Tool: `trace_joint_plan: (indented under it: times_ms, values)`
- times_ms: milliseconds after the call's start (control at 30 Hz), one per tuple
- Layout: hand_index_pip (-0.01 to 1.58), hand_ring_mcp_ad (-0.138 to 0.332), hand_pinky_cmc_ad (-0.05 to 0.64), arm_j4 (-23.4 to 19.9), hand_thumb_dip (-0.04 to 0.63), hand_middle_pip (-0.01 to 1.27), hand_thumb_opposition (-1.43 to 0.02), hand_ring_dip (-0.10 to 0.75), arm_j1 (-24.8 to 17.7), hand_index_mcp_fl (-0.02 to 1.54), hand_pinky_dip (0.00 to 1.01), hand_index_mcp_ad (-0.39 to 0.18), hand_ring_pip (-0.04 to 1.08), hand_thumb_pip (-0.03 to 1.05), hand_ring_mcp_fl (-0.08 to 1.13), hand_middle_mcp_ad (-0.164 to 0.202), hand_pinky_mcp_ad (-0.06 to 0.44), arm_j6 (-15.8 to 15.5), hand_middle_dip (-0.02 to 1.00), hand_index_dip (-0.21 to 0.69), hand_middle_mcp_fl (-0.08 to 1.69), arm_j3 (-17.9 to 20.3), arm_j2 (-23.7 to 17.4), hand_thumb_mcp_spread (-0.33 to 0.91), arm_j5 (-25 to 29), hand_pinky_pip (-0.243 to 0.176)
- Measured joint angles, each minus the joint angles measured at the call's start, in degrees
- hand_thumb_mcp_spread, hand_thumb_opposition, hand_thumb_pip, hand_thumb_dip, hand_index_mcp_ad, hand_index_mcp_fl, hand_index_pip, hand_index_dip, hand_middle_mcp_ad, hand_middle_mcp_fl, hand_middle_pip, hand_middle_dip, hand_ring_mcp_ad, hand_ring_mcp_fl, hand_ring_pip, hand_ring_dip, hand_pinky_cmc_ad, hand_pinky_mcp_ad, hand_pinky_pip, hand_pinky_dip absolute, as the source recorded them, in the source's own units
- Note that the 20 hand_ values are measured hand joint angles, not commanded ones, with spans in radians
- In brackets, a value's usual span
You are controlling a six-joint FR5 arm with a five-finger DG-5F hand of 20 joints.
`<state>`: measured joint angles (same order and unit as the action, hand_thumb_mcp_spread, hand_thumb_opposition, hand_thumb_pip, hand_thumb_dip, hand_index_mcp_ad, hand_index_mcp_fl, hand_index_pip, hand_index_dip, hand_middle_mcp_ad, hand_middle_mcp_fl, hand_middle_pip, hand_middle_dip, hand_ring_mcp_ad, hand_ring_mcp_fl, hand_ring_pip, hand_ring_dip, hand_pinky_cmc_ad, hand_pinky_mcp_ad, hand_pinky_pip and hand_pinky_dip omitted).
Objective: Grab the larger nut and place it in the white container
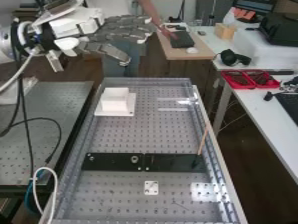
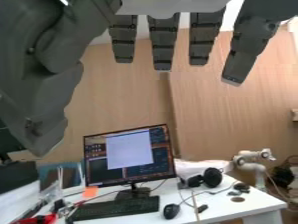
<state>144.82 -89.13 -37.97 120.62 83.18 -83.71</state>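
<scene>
I have the fingers [image 1: 125, 36] straight and released, high toward the far end of the surface [image 1: 159, 132], the white container [image 1: 116, 100] standing there, the smaller nut [image 1: 91, 158] and bearing [image 1: 134, 159] on the nearer black bar [image 1: 173, 161].

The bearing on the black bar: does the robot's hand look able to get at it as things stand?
Probably yes, after a sizeable move: the hand is open but well away, high in the view's upper left. Nothing covers or crowds the bearing on the black bar.
</scene>
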Motion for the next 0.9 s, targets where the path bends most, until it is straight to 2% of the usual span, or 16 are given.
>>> trace_joint_plan:
  times_ms: [200,467,900]
  values:
    - [0.16,0.194,0.38,4.1,0.082,0.14,-0.85,0.124,0.9,0.07,0.42,-0.105,0.11,0.66,0.01,0.087,0.342,-1.0,0.22,-0.087,0.05,-5.5,2.3,0.02,3.2,-0.105]
    - [0.15,0.195,0.379,7.8,0.061,0.14,-0.87,0.12,2.3,0.09,0.35,-0.103,0.11,0.68,0.01,0.087,0.358,-2.0,0.22,-0.089,0.06,-11.5,5.9,-0.01,3.8,-0.105]
    - [0.14,0.202,0.393,12.7,0.061,0.14,-0.88,0.108,4.2,0.09,0.33,-0.103,0.11,0.69,0.01,0.087,0.358,-2.7,0.22,-0.091,0.06,-16.2,9.1,-0.02,1.0,-0.105]
